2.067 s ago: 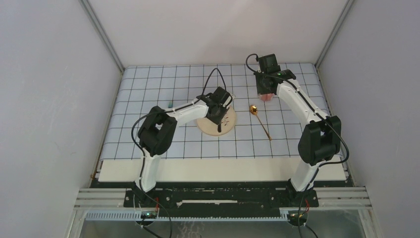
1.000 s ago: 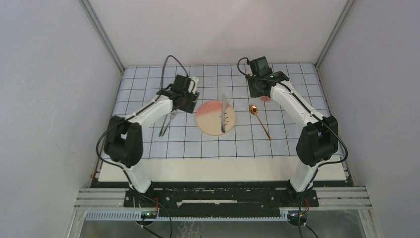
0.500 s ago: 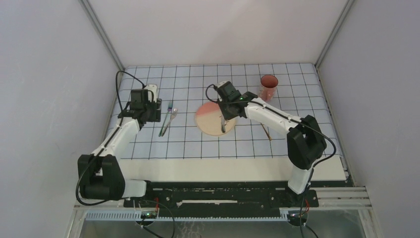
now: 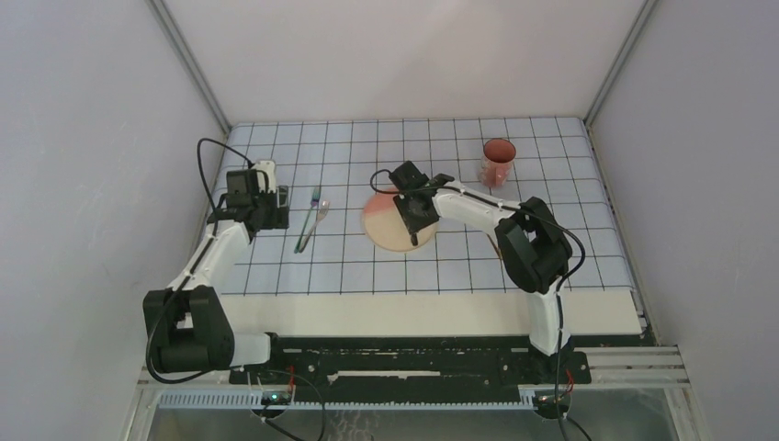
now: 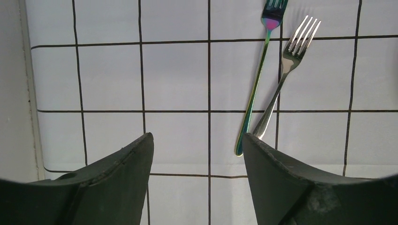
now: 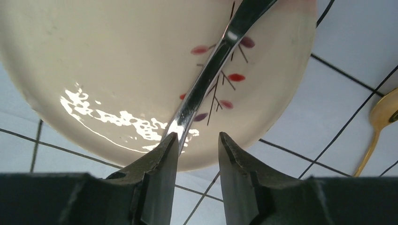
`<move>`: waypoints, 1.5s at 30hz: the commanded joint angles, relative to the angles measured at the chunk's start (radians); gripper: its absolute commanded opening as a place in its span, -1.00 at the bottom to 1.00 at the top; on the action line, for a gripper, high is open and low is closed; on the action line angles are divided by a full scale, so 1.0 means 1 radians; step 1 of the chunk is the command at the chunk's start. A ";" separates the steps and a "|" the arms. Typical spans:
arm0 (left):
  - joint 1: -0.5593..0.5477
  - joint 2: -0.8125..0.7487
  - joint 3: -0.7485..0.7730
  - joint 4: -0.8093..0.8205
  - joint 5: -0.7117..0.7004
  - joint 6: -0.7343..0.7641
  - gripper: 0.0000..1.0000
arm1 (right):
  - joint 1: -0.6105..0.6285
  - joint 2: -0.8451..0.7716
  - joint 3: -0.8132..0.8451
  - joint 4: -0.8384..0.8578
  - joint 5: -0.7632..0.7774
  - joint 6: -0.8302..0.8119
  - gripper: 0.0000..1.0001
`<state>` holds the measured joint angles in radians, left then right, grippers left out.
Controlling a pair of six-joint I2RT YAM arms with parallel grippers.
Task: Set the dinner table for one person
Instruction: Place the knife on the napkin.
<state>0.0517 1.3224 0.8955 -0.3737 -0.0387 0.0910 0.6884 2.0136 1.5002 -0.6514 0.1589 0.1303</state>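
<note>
Showing your left gripper (image 5: pixel 197 140) wide open and empty near two forks (image 5: pixel 284 75); your right gripper (image 6: pixel 198 138) part-open, unclamped, at the knife (image 6: pixel 211 61) end on the plate (image 6: pixel 94 56); the dinner table (image 4: pixel 413 312) lies under the gridded cloth (image 4: pixel 551 239).

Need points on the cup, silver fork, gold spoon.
cup (image 4: pixel 497 165), top view, on its outer side wall.
silver fork (image 5: pixel 274 96), left wrist view, mid-handle.
gold spoon (image 6: pixel 384 112), right wrist view, on its bowl.

Left arm (image 4: pixel 217 253) and right arm (image 4: pixel 470 204): white shells, chunky black joints, loopy black cables (image 4: pixel 200 152), dark matte pincer fingers (image 5: pixel 281 183).
</note>
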 commanded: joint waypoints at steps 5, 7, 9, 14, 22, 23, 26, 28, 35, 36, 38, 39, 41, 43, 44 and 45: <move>0.003 -0.025 -0.044 0.052 0.043 0.023 0.48 | -0.026 0.012 0.116 0.034 0.007 0.012 -0.08; 0.003 -0.025 -0.047 0.053 0.037 0.029 0.48 | -0.031 0.032 0.137 0.032 0.007 0.013 -0.07; 0.004 -0.028 -0.042 0.045 0.037 0.032 0.48 | -0.037 0.055 0.153 0.036 0.001 0.015 -0.07; 0.004 -0.063 -0.038 0.034 0.026 0.044 0.48 | -0.041 0.096 0.189 0.036 -0.005 0.035 -0.07; 0.004 -0.073 -0.039 0.020 0.031 0.042 0.48 | -0.033 0.115 0.183 0.038 0.000 0.044 -0.07; 0.005 -0.074 -0.041 0.022 0.032 0.042 0.48 | -0.032 0.115 0.181 0.041 0.000 0.045 -0.07; 0.004 -0.075 -0.047 0.022 0.037 0.041 0.48 | -0.032 0.121 0.180 0.046 -0.003 0.048 -0.07; 0.004 -0.074 -0.048 0.021 0.038 0.042 0.48 | -0.032 0.128 0.181 0.046 -0.008 0.052 -0.07; 0.004 -0.085 -0.064 0.023 0.036 0.048 0.48 | -0.025 0.146 0.175 0.064 -0.019 0.067 -0.10; 0.004 -0.089 -0.064 0.021 0.035 0.048 0.48 | -0.026 0.147 0.170 0.069 -0.020 0.070 -0.10; 0.004 -0.095 -0.068 0.020 0.034 0.053 0.48 | -0.027 0.145 0.164 0.075 -0.017 0.073 -0.12; 0.005 -0.097 -0.069 0.020 0.032 0.054 0.48 | -0.027 0.145 0.160 0.078 -0.014 0.074 -0.13; 0.004 -0.101 -0.069 0.018 0.033 0.054 0.48 | -0.030 0.143 0.158 0.081 -0.011 0.077 -0.15; 0.004 -0.103 -0.070 0.017 0.034 0.054 0.48 | -0.030 0.144 0.151 0.083 -0.009 0.079 -0.18; 0.004 -0.103 -0.069 0.017 0.034 0.052 0.48 | -0.031 0.144 0.147 0.084 -0.008 0.082 -0.23; 0.004 -0.102 -0.069 0.016 0.035 0.053 0.48 | -0.032 0.144 0.145 0.087 -0.011 0.082 -0.25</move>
<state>0.0521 1.2533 0.8448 -0.3679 -0.0147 0.1238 0.6571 2.1548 1.6482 -0.6006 0.1452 0.1864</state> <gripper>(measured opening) 0.740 0.399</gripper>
